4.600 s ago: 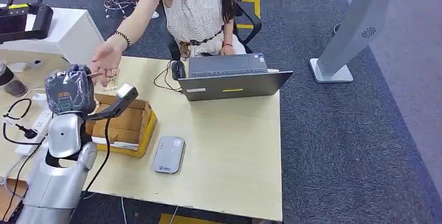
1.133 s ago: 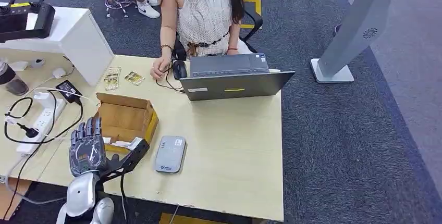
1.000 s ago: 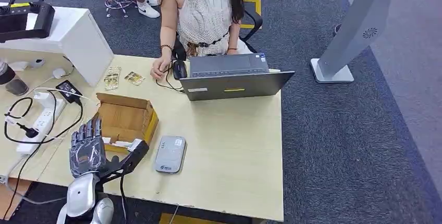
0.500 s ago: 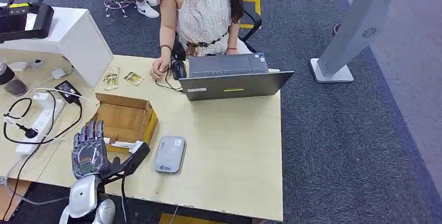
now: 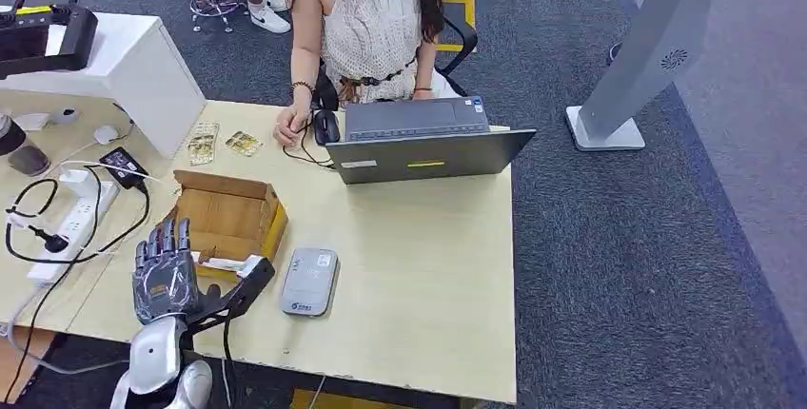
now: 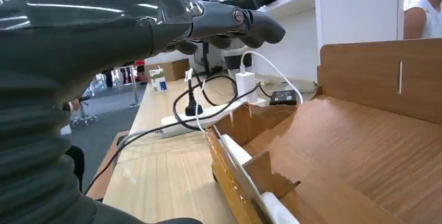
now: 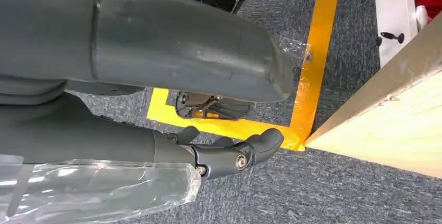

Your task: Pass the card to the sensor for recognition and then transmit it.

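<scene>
The table is pale wood, and a person sits behind its far edge at an open laptop, one of their hands resting by the mouse. Toward the left near corner stands my open cardboard box, and just beside it, on the side toward the table's middle, lies the grey card sensor. My left hand hovers at the near left edge beside the box, fingers straight and spread, holding nothing. A few seconds ago this arm was raised toward the far left of the table where the person's hand reached out to meet it; since then it has come down and back, and over the last second it has barely shifted. I judge the handover finished and the arm returning for another card. Two small cards lie near the far edge, close to the person. My right hand hangs below the table over the carpet, fingers straight and open, empty.
</scene>
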You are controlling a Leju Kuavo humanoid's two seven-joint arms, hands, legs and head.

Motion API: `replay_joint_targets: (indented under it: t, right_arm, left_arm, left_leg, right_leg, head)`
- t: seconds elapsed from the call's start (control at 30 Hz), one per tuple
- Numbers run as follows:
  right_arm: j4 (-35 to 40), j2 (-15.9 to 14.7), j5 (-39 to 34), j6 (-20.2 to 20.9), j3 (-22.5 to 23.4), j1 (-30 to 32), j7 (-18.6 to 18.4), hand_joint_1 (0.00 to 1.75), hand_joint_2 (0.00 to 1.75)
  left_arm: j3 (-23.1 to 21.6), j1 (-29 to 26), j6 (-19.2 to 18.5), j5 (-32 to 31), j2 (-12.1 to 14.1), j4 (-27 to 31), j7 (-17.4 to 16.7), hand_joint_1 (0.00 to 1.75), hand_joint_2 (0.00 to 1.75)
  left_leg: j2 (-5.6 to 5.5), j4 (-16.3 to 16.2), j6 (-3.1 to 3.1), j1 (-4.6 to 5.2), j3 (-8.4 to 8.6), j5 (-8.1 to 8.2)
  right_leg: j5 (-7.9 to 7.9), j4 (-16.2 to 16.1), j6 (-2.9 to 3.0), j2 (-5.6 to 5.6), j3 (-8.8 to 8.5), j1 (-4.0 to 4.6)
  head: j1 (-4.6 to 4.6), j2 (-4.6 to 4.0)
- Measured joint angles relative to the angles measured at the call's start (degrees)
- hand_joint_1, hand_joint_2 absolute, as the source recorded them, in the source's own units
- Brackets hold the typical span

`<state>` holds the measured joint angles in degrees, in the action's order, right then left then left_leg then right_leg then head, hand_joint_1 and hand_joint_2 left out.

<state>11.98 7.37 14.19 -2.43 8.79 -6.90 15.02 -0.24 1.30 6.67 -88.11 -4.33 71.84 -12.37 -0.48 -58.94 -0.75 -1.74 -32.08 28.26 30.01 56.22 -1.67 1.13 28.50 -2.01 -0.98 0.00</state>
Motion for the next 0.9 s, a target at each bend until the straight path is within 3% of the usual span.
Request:
replay_joint_targets:
  t: [0.07,0.1,0.53,0.9]
  right_arm:
    - [0.1,0.0,0.0,0.0,0.0,0.0,0.0,0.00,0.00]
    - [0.1,0.0,0.0,0.0,0.0,0.0,0.0,0.00,0.00]
    - [0.2,0.1,1.5,-0.2,0.9,0.1,-0.2,0.00,0.00]
    - [0.2,0.1,3.4,-0.9,1.4,0.4,-0.7,0.00,0.00]
  left_arm:
    - [0.0,0.0,0.0,0.0,0.0,-0.1,0.0,0.00,1.75]
    - [0.0,0.0,0.0,0.0,0.0,-0.1,0.0,1.75,1.75]
    - [0.1,-0.1,-0.3,0.0,0.2,-0.6,2.9,1.75,1.75]
    - [1.0,-0.5,-1.5,0.0,0.2,-0.7,3.4,1.75,1.75]
  left_leg:
    - [0.00,0.0,0.00,0.00,0.00,0.00]
    - [0.00,0.0,0.00,0.00,0.00,0.00]
    - [0.01,0.0,0.00,0.00,-0.01,0.00]
    - [0.00,0.0,0.00,0.00,-0.01,0.00]
  right_leg:
    - [0.00,0.0,0.00,0.00,0.00,0.00]
    - [0.00,0.0,0.00,0.00,0.00,0.00]
    - [0.00,0.0,0.00,0.00,0.00,0.01]
    - [0.00,0.0,0.00,0.00,-0.01,0.00]
  head:
    - [0.00,0.00]
    - [0.00,0.00]
    - [0.00,0.00]
    - [0.00,0.00]
